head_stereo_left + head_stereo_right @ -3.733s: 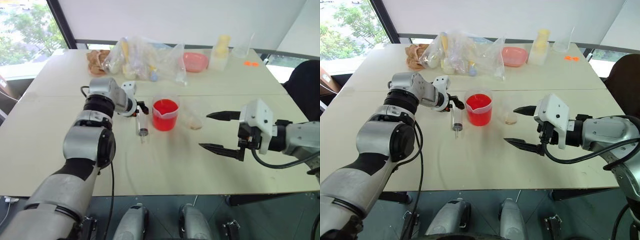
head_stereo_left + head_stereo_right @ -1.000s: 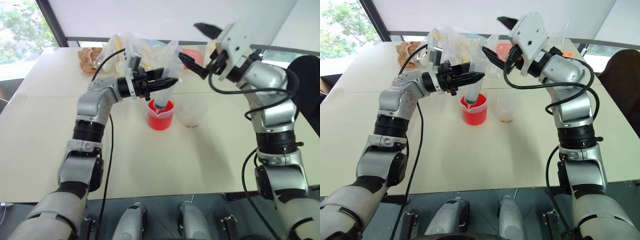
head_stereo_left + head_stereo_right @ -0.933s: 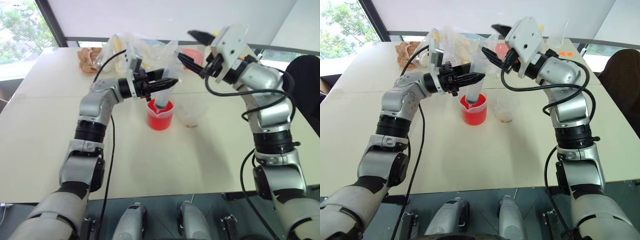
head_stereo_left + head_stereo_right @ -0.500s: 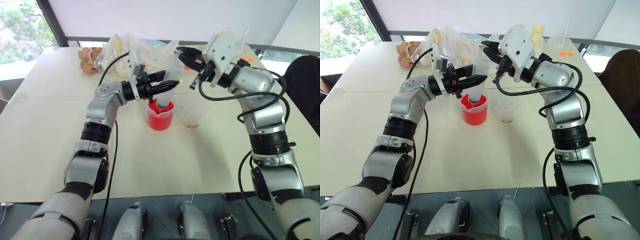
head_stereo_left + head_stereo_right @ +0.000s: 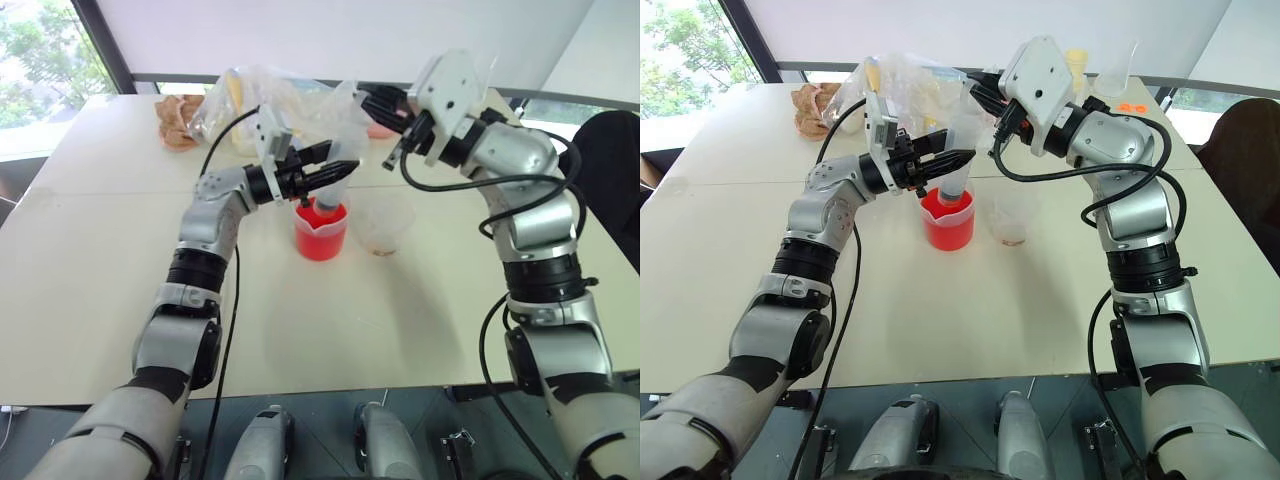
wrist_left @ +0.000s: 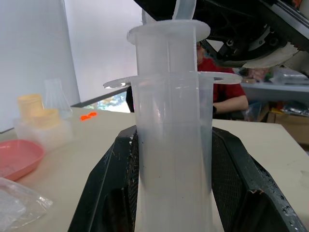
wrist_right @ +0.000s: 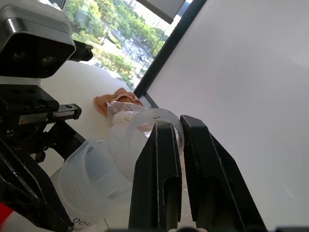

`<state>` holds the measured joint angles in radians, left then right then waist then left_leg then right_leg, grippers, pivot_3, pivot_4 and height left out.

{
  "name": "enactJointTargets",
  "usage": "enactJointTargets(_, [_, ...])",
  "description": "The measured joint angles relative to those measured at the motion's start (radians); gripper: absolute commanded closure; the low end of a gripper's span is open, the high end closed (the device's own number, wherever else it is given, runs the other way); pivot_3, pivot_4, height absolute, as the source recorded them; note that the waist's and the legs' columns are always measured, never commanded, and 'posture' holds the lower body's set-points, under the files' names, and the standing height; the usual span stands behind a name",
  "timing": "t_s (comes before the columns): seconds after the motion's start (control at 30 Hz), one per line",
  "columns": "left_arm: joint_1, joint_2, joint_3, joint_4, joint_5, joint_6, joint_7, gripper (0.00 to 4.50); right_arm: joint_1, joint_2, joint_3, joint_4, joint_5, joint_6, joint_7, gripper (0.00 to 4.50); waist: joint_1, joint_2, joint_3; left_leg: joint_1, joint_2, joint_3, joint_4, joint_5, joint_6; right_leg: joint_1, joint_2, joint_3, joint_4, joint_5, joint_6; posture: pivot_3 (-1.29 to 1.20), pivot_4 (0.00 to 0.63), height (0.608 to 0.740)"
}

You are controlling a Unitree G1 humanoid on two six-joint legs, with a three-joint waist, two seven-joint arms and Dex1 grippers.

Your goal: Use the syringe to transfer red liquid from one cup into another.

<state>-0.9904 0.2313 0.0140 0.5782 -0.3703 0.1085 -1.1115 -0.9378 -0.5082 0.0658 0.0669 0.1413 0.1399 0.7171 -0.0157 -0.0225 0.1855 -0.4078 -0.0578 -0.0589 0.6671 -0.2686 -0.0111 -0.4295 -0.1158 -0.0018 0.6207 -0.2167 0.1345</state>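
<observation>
Reading what little print there is: the right wrist view shows "100" on the clear barrel of the syringe (image 7: pixel 89 181), beside a graduation line; nothing else on it is legible, and the marks on the beaker cannot be made out.

In the head views the syringe (image 5: pixel 958 170) stands nearly upright over the red cup, long axis steep and leaning slightly, its narrow tip down inside the cup and its flanged end and plunger up and toward the right arm. The left gripper (image 5: pixel 335 172) is clamped shut across the barrel, one black finger on each side, as the left wrist view shows with the tube (image 6: pixel 174 159) squeezed between the two fingers (image 6: pixel 113 193). The right gripper (image 5: pixel 985 100) is closed at the top of the plunger; in the right wrist view its two fingers (image 7: pixel 157 174) sit nearly together pinching the round plunger disc (image 7: pixel 145 130).

The spouted cup (image 5: pixel 321 228) stands on the pale table (image 5: pixel 120 280) and holds the red liquid (image 5: pixel 318 240), which reaches most of the way up. Just beside it, toward the robot's right, stands the plain clear cup (image 5: pixel 385 224) with only a faint tint at its bottom. Behind them lie clear plastic bags (image 5: pixel 260 95) with yellowish contents, a pink dish (image 6: pixel 17 157) and a small clear flask (image 6: pixel 54 94).
</observation>
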Motion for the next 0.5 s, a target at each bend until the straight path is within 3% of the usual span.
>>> enactJointTargets(0.23, [-0.002, 0.000, -0.004, 0.017, 0.000, -0.002, -0.001, 2.95, 0.000, -0.002, -0.002, 0.000, 0.000, 0.000, -0.009, 4.48, 0.000, 0.000, 0.000, 0.000, 0.000, 0.000, 0.000, 0.000, 0.000, 0.000, 0.000, 0.000, 0.000, 0.000, 0.000, 0.00, 0.150, 0.740])
enactJointTargets(0.27, [-0.004, 0.000, -0.004, 0.020, 0.000, -0.003, -0.001, 2.95, 0.000, -0.002, -0.005, 0.000, 0.003, 0.002, -0.010, 3.78, 0.000, 0.000, 0.000, 0.000, 0.000, 0.000, 0.000, 0.000, 0.000, 0.000, 0.000, 0.000, 0.000, 0.000, 0.000, 0.00, 0.150, 0.740])
enactJointTargets(0.33, [-0.006, 0.001, -0.003, 0.031, 0.000, -0.002, -0.001, 2.95, 0.000, -0.004, -0.021, 0.000, 0.012, 0.010, -0.012, 3.03, 0.001, 0.000, 0.000, 0.000, 0.000, 0.000, 0.000, 0.000, 0.000, 0.000, 0.000, 0.000, 0.000, 0.000, 0.000, 0.00, 0.150, 0.740])
enactJointTargets(0.5, [-0.006, 0.002, 0.003, 0.051, 0.000, 0.002, -0.001, 2.95, 0.000, -0.021, -0.055, -0.005, 0.023, 0.034, -0.025, 0.52, 0.001, 0.000, 0.000, 0.000, 0.000, 0.000, 0.000, 0.000, 0.000, 0.000, 0.000, 0.000, 0.000, 0.000, 0.000, 0.00, 0.150, 0.740])
